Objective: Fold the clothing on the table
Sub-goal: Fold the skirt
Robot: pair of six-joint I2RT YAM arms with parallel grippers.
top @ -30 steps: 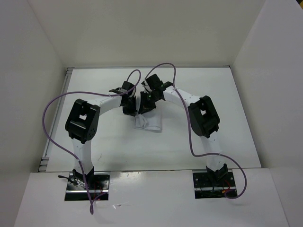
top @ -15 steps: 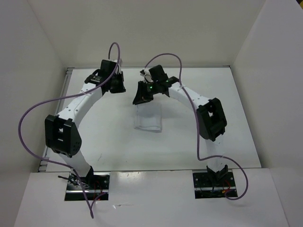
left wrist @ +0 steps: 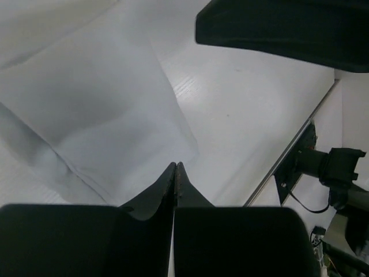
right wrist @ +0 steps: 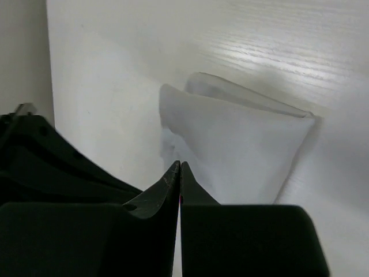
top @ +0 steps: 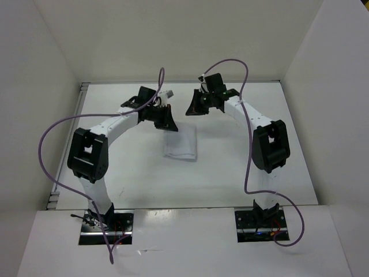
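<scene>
The clothing [top: 180, 144] lies on the table [top: 242, 170] as a small folded white rectangle, a little behind the middle. My left gripper [top: 170, 125] hangs at its far left corner, fingers shut with nothing between them. In the left wrist view the shut tips [left wrist: 175, 165] sit over the near edge of the clothing [left wrist: 98, 109]. My right gripper [top: 189, 111] is off the cloth, behind its far right corner, also shut and empty. In the right wrist view its tips [right wrist: 177, 165] point at the folded clothing [right wrist: 236, 150].
White upright walls [top: 323, 75] close in the table at the back and both sides. A metal edge rail [top: 69, 150] runs along the left. The arm bases [top: 259, 222] stand at the near edge. Purple cables [top: 52, 138] loop above both arms.
The left arm has swung from the far left back in to the cloth's far left corner. The right gripper has drawn back to the right, off the cloth, and closed.
</scene>
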